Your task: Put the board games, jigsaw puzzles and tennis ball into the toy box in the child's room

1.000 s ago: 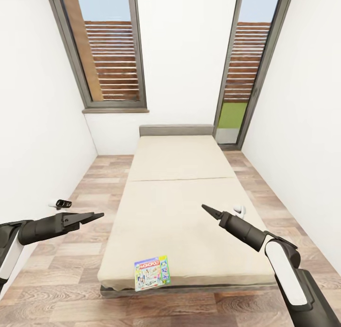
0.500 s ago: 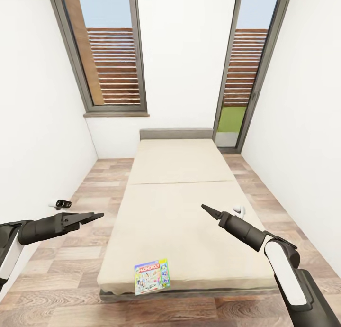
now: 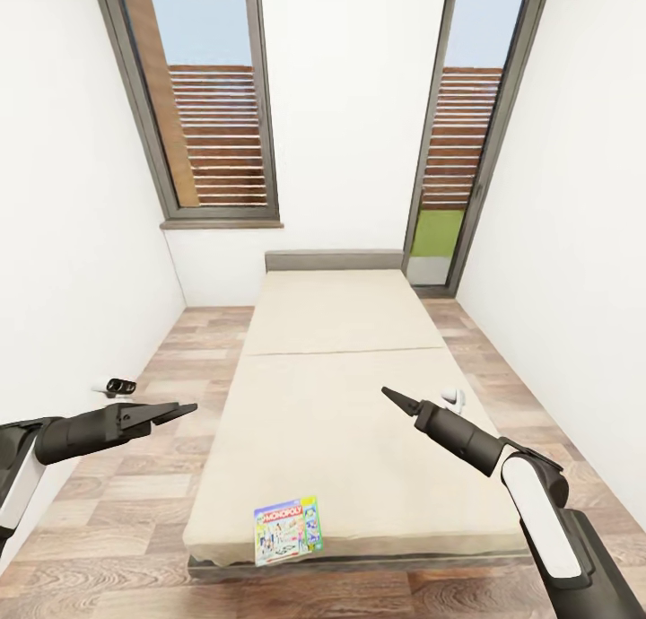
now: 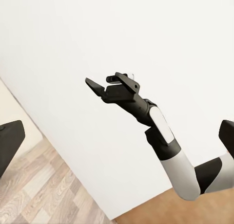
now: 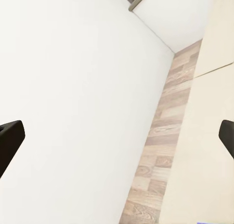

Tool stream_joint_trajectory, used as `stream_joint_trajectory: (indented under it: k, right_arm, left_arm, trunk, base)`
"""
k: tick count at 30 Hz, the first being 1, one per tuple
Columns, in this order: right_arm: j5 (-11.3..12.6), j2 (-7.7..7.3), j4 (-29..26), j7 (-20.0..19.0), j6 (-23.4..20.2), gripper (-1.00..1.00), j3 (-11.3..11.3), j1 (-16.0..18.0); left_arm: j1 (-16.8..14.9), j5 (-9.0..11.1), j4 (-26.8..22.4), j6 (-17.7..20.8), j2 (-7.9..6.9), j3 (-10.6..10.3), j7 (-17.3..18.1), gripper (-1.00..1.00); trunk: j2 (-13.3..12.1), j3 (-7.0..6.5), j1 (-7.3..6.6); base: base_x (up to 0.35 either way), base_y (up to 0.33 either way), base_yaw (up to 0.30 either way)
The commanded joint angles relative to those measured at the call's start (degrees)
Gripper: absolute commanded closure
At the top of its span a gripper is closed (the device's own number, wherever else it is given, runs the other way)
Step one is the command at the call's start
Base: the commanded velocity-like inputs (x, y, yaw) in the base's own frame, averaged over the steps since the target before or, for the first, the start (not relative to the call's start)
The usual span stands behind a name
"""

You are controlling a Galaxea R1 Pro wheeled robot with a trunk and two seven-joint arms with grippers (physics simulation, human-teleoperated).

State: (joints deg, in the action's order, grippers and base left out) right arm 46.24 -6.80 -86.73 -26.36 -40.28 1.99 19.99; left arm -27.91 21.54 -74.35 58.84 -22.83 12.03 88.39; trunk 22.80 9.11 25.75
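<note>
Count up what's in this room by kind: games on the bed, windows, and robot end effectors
Board games on the bed: 1, the Monopoly box
Windows: 2
End effectors: 2, left, right
Total: 5

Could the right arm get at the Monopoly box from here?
Probably yes: the Monopoly box lies alone at the bed's near edge, nothing on it, and the open, empty right gripper hangs above the mattress; it must still come down.
</note>
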Motion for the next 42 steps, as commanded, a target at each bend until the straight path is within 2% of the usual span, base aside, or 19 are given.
stream_joint_trajectory:
  k: [1,19,31,36,42]
  right_arm:
    - [0.19,0.01,-0.02,-0.08,-0.40,-1.00,0.07,0.05]
    - [0.37,-0.02,0.12,-0.32,-0.48,-1.00,0.10,0.05]
    - [0.35,0.03,0.08,-0.32,-0.49,-1.00,0.06,0.05]
    - [0.40,-0.28,0.13,-0.46,-0.50,-1.00,0.11,0.05]
    - [0.33,0.03,0.11,-0.46,-0.43,-1.00,0.04,0.05]
  left_arm:
    - [-0.04,-0.01,-0.01,0.60,-0.05,0.01,0.20,-1.00]
    - [-0.04,-0.01,0.43,0.57,0.02,-0.11,0.16,-1.00]
    - [-0.04,-0.08,0.43,0.57,0.06,-0.29,0.12,-1.00]
    - [-0.04,-0.05,0.43,0.57,0.07,-0.01,0.11,-1.00]
    - [-0.04,-0.02,0.43,0.57,0.07,0.05,0.12,-1.00]
  trunk:
    - [0.11,0.02,0.04]
    - [0.11,-1.69,0.04]
    - [0.11,-2.83,0.04]
    - [0.11,-3.31,0.04]
    - [0.11,-3.88,0.04]
  base:
    - [0.000,0.000,0.000]
    - [0.000,-0.006,0.000]
    - [0.000,-0.193,0.000]
    - [0.000,-0.048,0.000]
    - [0.000,-0.026,0.000]
